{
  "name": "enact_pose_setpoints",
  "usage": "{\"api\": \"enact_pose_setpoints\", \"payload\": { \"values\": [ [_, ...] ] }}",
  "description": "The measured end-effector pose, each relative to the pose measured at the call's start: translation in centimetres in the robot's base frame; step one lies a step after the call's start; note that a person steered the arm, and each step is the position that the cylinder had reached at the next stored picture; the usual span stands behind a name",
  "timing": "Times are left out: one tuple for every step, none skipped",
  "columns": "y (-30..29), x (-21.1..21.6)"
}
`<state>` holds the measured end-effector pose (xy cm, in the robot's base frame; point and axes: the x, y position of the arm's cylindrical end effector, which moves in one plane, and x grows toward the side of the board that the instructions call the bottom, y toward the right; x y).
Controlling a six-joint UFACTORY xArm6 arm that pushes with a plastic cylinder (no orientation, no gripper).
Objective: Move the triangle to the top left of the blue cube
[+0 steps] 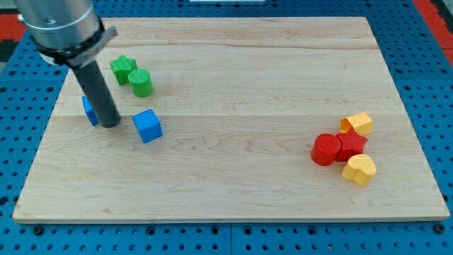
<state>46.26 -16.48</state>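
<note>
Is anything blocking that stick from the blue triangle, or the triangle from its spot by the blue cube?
Nothing visible. My tip sits right beside the blue triangle, and the board up-left of the blue cube looks open.

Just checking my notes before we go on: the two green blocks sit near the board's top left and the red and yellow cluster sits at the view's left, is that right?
One detail is off. In the camera view the green star and green cylinder are indeed near the board's top left, but the cluster of red cylinder, red star and two yellow blocks sits at the view's right.
</note>
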Motion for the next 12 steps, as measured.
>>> {"api": "enact_pose_setpoints", "payload": {
  "values": [
    [10.2,1.9],
    [19.4,2.9],
    [20.2,3.0],
    [10.7,3.2],
    [-0.9,3.4],
    [-11.3,1.2],
    [-9.8,-4.2],
    [-2.0,-2.9],
    [3.1,-1.0],
    [9.2,1.0],
    [13.0,2.5],
    [5.6,2.6]
  ]
}}
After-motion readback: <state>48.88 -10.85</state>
